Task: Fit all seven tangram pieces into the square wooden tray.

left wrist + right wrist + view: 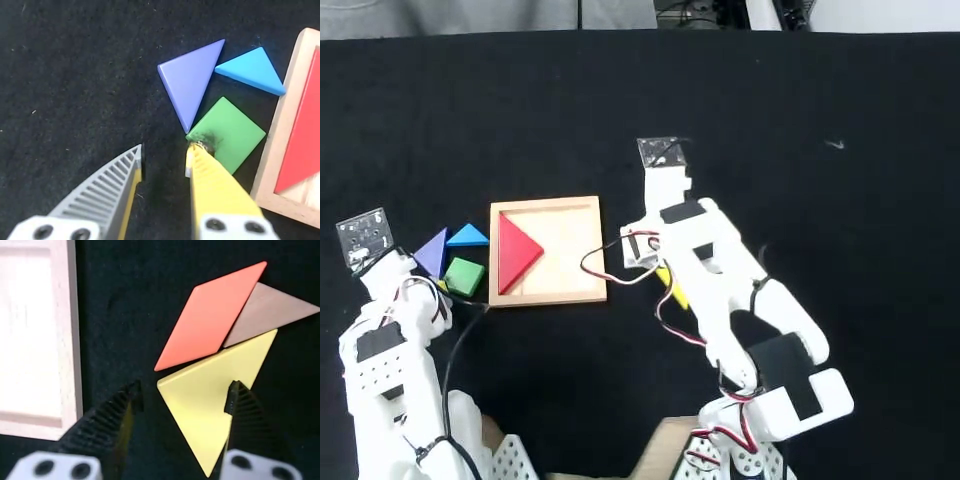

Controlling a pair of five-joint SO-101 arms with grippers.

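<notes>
1 red triangle (515,250) in tray (545,292), R gripper (183,388) spread over yellow triangle (202,415)

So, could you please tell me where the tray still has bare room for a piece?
In the tray, bare wood between the red triangle and the right rim is free. Crowded: purple triangle, blue triangle and green square cluster by its left rim.

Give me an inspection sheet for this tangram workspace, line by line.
Surface: black cloth.
Job's things: wooden tray holds only the red triangle; purple triangle, blue triangle, green square lie on one side; orange parallelogram, brown triangle, yellow triangle on the other.
Clutter: nothing seen.
Pincers: left pincer open, one tip at the green square's corner; right pincer open, straddling the yellow triangle.
Cables: red-and-white wire loops beside the tray.
Surroundings: grey area beyond the far edge.
</notes>
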